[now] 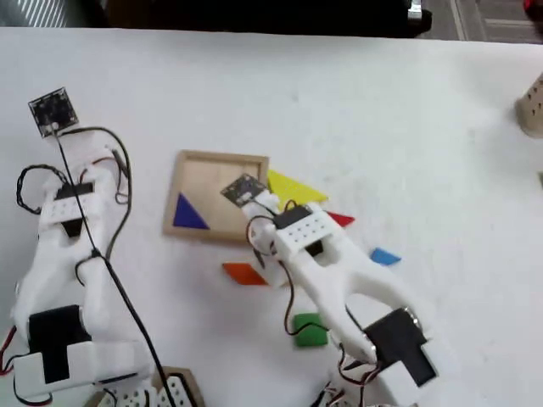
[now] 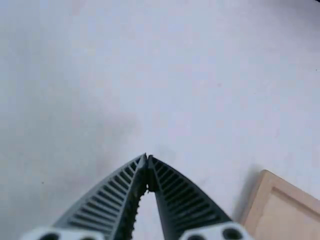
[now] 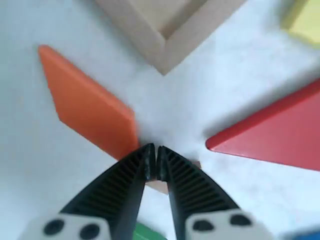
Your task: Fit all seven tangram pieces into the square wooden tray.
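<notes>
The square wooden tray (image 1: 222, 166) lies at mid-table with a blue triangle (image 1: 188, 214) inside it. Just outside its right side are a yellow triangle (image 1: 293, 188) and a red triangle (image 1: 341, 219). An orange parallelogram (image 1: 244, 272) lies below the tray, a small blue piece (image 1: 385, 256) to the right and a green piece (image 1: 309, 329) nearer the front. My right gripper (image 3: 153, 152) is shut, low over the table between the orange parallelogram (image 3: 85, 107) and the red triangle (image 3: 280, 132), close to the tray's corner (image 3: 167, 35). A tan-pink bit (image 3: 159, 186) shows under its fingers. My left gripper (image 2: 147, 159) is shut over bare table beside a tray corner (image 2: 282, 210).
The left arm (image 1: 64, 254) stands left of the tray with black cables (image 1: 110, 254) trailing over the table. A pegged wooden object (image 1: 532, 106) sits at the far right edge. Bare white table stretches behind the tray.
</notes>
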You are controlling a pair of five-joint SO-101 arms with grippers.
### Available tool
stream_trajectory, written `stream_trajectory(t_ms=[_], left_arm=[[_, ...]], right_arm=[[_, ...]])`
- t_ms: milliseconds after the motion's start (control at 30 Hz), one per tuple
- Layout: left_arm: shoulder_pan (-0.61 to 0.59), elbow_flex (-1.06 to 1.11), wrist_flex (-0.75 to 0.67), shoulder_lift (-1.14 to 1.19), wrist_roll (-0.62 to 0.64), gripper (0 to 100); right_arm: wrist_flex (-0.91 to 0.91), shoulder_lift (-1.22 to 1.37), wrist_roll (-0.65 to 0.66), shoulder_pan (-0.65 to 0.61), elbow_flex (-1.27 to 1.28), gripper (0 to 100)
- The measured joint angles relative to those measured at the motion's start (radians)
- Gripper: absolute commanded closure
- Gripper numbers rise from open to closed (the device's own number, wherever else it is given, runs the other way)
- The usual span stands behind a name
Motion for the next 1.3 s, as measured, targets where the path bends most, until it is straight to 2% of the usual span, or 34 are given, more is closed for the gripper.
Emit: stream_trajectory(t_ms=[67,267,467,800,1000,1300], left_arm=[[0.0,0.0,0.0,0.0,0.0,98],[0.0,0.0,0.0,0.0,0.0,98],[-0.02,0.0,0.0,0.0,0.0,98],[-0.044,0.0,0.0,0.0,0.003,98],[-0.044,0.0,0.0,0.0,0.003,98],[-0.044,0.0,0.0,0.0,0.003,98]], right_arm=[[0.0,-0.032,0.0,-0.002,0.0,96.7],[0.032,-0.1,0.002,-0.025,0.028,77.9],[0.032,-0.103,0.126,-0.115,0.054,76.6],[-0.078,-0.103,0.238,-0.152,0.054,75.8],[-0.081,-0.103,0.361,-0.259,0.112,58.8],[-0.117,-0.103,0.494,-0.261,0.118,68.3]])
